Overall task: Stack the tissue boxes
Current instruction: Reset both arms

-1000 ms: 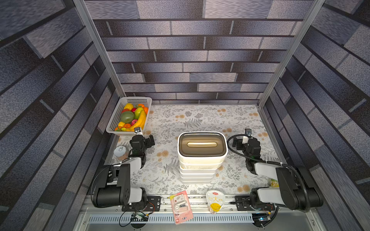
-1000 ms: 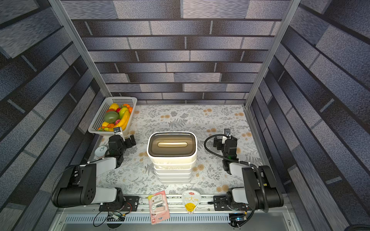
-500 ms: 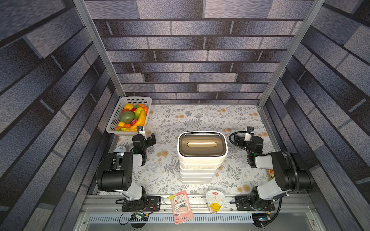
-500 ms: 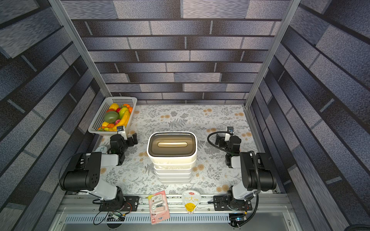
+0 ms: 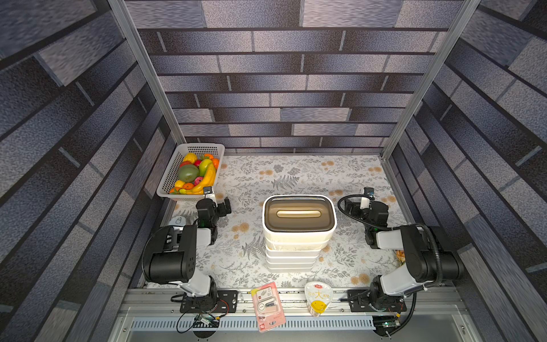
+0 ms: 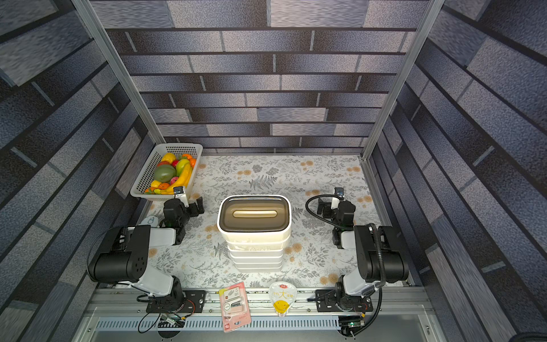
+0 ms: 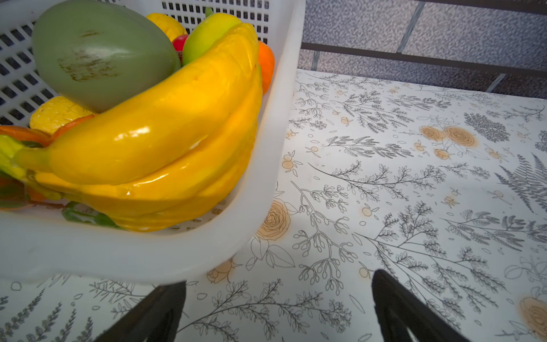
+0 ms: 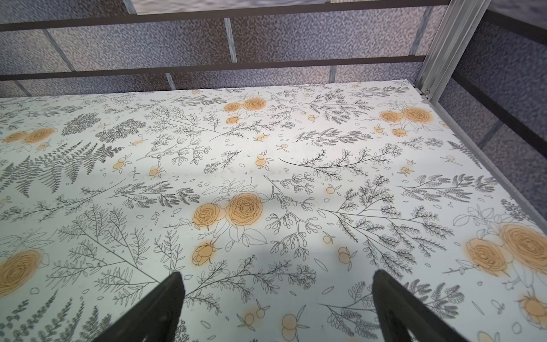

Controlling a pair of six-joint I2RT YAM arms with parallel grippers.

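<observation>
- The boxes point(image 5: 299, 225) stand one on another, mid-table point(image 5: 296, 174).
- A basket point(image 5: 169, 174) sits behind and left of the boxes, in the far corner, with fruit point(image 5: 192, 174) in it.
- The left gripper point(image 7: 278, 279) is left of the boxes, just before the basket's near corner.
- The right gripper point(image 8: 277, 274) is right of the boxes, apart from them.
- A packet point(image 5: 268, 306) and a cup point(image 5: 318, 299) lie before the boxes, on the front rail point(image 5: 142, 300).

Your table point(image 5: 296, 171) has a flowered cloth. On it you have the stack of tissue boxes point(image 5: 291, 254) mid-table and a fruit basket point(image 5: 170, 174) in the far left corner.
</observation>
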